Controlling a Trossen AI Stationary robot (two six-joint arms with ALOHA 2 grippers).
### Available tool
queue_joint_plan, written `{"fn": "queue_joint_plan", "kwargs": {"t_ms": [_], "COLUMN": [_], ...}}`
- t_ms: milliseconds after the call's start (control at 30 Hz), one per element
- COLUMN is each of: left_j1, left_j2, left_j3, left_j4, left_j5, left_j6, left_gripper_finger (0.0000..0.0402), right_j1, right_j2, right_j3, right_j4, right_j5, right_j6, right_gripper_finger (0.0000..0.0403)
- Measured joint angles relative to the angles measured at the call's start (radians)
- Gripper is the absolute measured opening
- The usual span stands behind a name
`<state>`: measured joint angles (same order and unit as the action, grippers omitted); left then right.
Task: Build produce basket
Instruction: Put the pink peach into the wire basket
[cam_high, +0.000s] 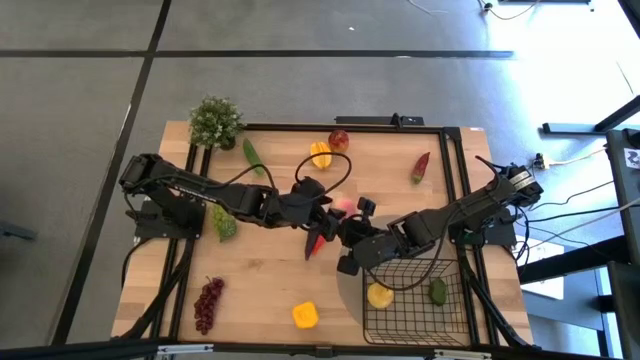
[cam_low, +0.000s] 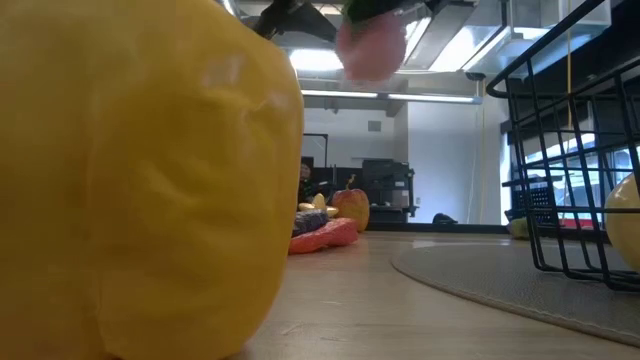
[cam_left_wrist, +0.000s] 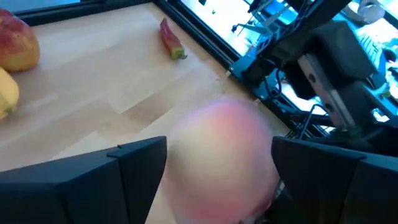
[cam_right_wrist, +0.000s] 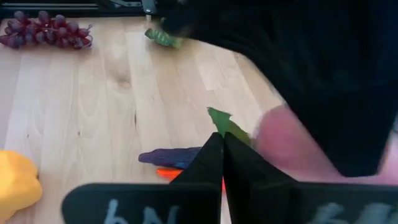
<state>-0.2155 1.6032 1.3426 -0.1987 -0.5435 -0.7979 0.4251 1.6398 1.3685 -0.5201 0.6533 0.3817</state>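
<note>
The left gripper (cam_left_wrist: 214, 165) is at the middle of the table with its two dark fingers (cam_left_wrist: 134, 168) spread wide on either side of a pink peach (cam_left_wrist: 221, 158), which fills the gap between them; the peach (cam_high: 341, 206) shows as a small pink patch at the gripper's tip in the high view and hangs above the tabletop in the low view. Just beside it, the right gripper (cam_right_wrist: 222, 152) reaches in from the basket side with its fingers pressed together and the peach's green leaf between them, its tip close to the peach. Below the two grippers lies a red chili (cam_high: 316, 243) on the wood. The black wire basket (cam_high: 455, 310) stands at the near right corner of the table (cam_high: 260, 290) on a grey round mat (cam_low: 470, 275), with a lemon (cam_high: 379, 295) and a green fruit (cam_high: 438, 291) inside it. Farther out lie a yellow pepper (cam_high: 306, 315), purple grapes (cam_high: 207, 304), a bumpy green gourd (cam_high: 224, 223), a cucumber (cam_high: 252, 154), a star fruit, a red apple (cam_high: 339, 139), and a second chili (cam_high: 421, 166) towards the far right.
</note>
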Motion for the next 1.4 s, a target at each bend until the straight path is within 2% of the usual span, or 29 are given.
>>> {"fn": "queue_joint_plan", "kwargs": {"t_ms": [467,767,1067,1200,1400], "left_j1": [0.0,0.001,0.001,-0.002,-0.006], "left_j2": [0.0,0.0,-0.001,-0.039,-0.131], "left_j3": [0.0,0.0,0.0,0.002,-0.001], "left_j4": [-0.004,-0.015,-0.03,-0.046,-0.165], "left_j5": [0.007,-0.025,-0.041,-0.042,-0.053], "left_j6": [0.004,0.025,0.043,0.05,0.053], "left_gripper_finger": [0.0275,0.0275,0.0275,0.0275,0.0275], "right_j1": [0.0,0.0,0.025,0.054,0.099], "right_j2": [0.0,-0.001,-0.003,-0.003,-0.003], "right_j3": [0.0,0.017,0.151,0.227,0.324], "right_j4": [-0.017,-0.076,-0.303,-0.415,-0.604], "right_j5": [0.0,-0.003,0.0,0.005,0.044], "right_j6": [-0.023,-0.005,0.069,0.135,0.268], "right_gripper_finger": [0.0,0.0,0.0,0.0,0.0]}}
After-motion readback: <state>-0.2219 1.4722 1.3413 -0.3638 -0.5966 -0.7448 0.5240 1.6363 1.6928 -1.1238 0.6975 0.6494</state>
